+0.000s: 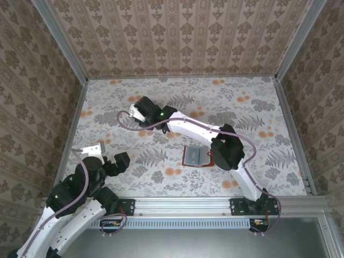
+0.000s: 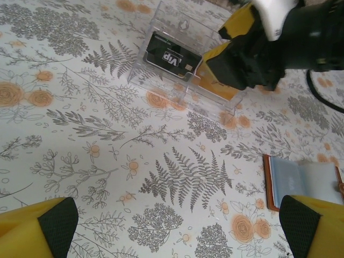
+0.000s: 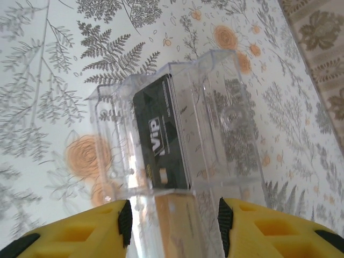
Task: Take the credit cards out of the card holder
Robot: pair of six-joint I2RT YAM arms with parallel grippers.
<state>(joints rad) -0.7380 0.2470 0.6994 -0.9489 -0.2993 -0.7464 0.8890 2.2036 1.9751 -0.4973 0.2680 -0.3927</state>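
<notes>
Right claw [image 2: 223,45] at clear box [image 2: 166,29] containing dark card [image 2: 167,55]

Pale table [image 1: 258,107], printed all over with grey ferns and orange flowers. Near the middle, slightly right: reddish-brown card holder [image 1: 195,156], lying open and flat, blue-grey lining up. Farther back and to the left: clear plastic box [image 3: 215,129], resting on the print, well apart from the holder.

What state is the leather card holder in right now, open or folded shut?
Open: the card holder lies spread flat, its blue-grey lining facing up.
</notes>
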